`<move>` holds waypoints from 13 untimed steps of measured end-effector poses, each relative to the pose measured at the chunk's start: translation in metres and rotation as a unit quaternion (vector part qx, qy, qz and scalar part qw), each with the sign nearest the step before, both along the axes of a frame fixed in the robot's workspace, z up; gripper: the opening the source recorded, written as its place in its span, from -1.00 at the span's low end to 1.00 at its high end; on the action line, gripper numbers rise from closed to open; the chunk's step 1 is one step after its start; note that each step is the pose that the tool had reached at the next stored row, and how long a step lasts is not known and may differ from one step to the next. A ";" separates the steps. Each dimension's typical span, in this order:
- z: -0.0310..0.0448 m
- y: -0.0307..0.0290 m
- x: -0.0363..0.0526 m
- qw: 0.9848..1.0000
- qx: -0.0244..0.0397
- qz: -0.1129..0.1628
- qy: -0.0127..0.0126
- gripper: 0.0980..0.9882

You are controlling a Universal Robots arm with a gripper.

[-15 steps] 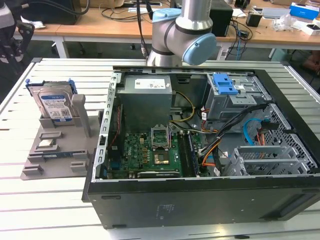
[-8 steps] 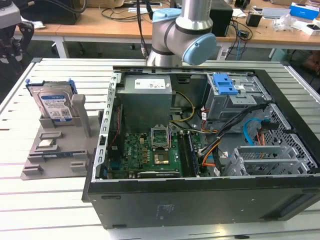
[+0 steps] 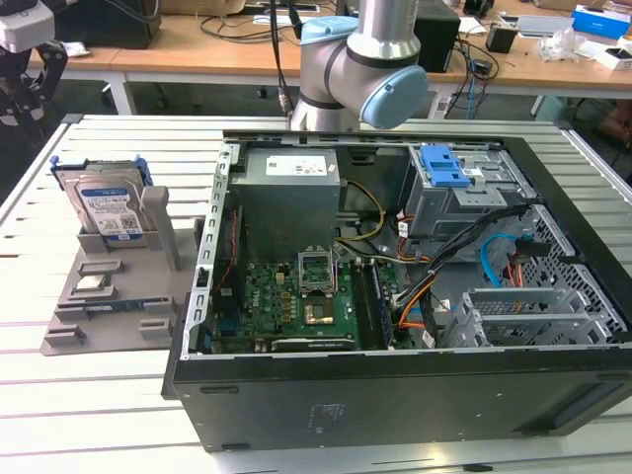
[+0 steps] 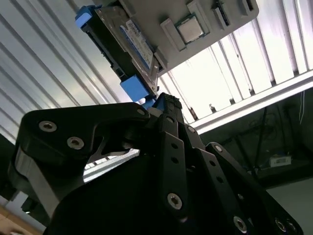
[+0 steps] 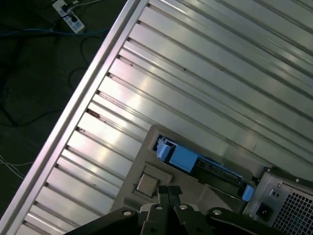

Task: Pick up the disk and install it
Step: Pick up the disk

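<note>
And here's the disk (image 3: 107, 212), standing upright on its edge in the grey holder (image 3: 99, 306). That's just outside the computer case (image 3: 395, 395), on the exterior view's left of it. Nothing lifted yet! In the first wrist view the gripper (image 5: 169, 190) hangs high above that holder, outside the case and well apart from the disk, looking down on the blue carrier frame. The jaws look drawn together, with nothing between them. Inside the case, in its far corner toward the exterior view's right, sits the grey drive cage (image 3: 464, 202) with its blue latch (image 3: 441, 166) on top. I judge the job to be at its very start. The disk is not yet grasped, not yet carried into the case, and not yet installed.
</note>
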State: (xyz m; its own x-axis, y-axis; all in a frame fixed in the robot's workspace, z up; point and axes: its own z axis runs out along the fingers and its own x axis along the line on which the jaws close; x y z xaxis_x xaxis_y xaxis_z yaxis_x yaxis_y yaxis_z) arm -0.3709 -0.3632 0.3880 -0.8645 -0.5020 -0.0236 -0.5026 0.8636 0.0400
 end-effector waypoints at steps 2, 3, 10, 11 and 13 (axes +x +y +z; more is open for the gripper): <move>0.0000 0.0000 0.0000 1.000 0.000 0.018 0.000 -0.98; 0.0000 0.0000 0.0000 1.000 0.000 0.024 0.000 -0.98; 0.0000 0.0000 0.0000 0.997 0.000 0.084 0.000 -0.98; 0.0000 0.0000 0.0000 0.996 0.000 0.088 0.000 -0.98; 0.0000 0.0000 0.0000 0.994 0.000 0.107 0.000 -0.98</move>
State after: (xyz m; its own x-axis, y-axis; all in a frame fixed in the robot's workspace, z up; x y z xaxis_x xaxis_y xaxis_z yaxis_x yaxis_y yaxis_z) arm -0.3709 -0.3633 0.3880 -0.7379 -0.6745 -0.0237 -0.6748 0.7369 0.0400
